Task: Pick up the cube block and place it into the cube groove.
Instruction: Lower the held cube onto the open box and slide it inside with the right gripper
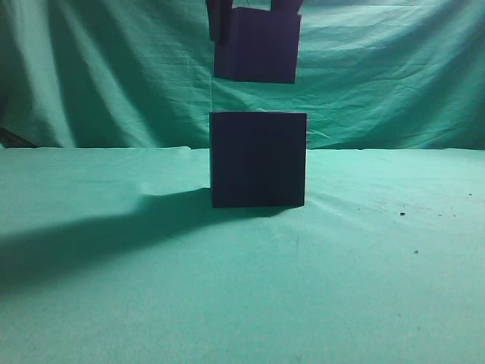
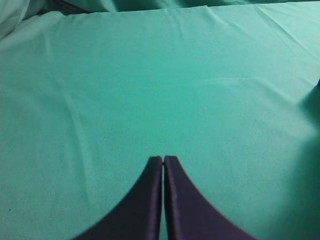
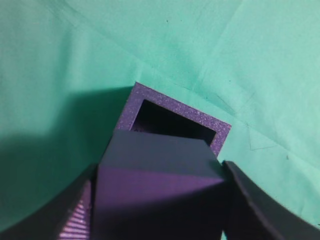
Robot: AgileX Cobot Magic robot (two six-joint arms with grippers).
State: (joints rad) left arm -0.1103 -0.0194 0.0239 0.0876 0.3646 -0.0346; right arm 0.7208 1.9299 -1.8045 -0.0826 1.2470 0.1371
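Tabletop (image 1: 379,288): we see green cloth, bare apart from the box.
Box (image 1: 258,159): the cube groove stands mid-table; our right wrist view shows its square opening (image 3: 170,122) facing up and empty.
Block (image 1: 255,48): the cube block hangs in the air above the box, clear of its rim.
Right hand (image 3: 159,205): clamped on the block, one finger at each side.
Left hand (image 2: 163,165): fingers pressed together, holding nothing, over bare cloth.
Progress: we judge pickup done; lowering and release remain.
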